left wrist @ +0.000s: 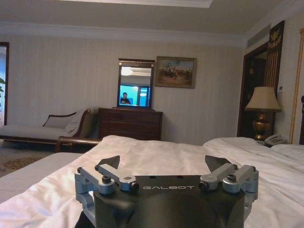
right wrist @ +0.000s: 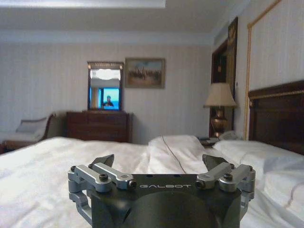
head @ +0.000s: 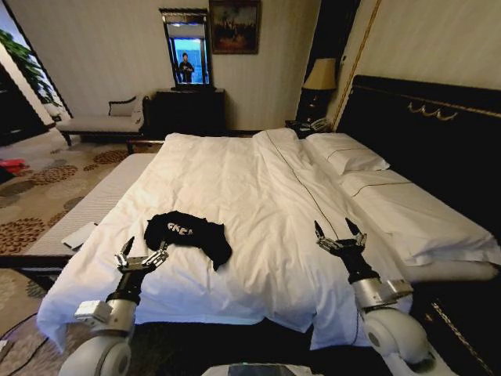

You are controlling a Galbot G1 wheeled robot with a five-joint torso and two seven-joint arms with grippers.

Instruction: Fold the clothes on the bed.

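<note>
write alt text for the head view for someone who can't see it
A crumpled black T-shirt lies unfolded near the foot of a large white bed, with the left gripper just beside it, fingers open. The right gripper, also open, hovers over the duvet farther to the right, apart from the shirt.

we read "galbot" in pale capitals on the dark housing of the left gripper (left wrist: pixel 162 167), seen from the left wrist, just below its spread jaws. the same word "galbot" stands on the housing of the right gripper (right wrist: pixel 159 165) in the right wrist view, again centred under open jaws. on the black t-shirt (head: pixel 192 234), lying crumpled on the white duvet of the bed (head: pixel 258 196) in the head view, we see white lettering across the cloth; it is creased and seen at a slant, and we cannot make out the whole word with certainty.
</note>
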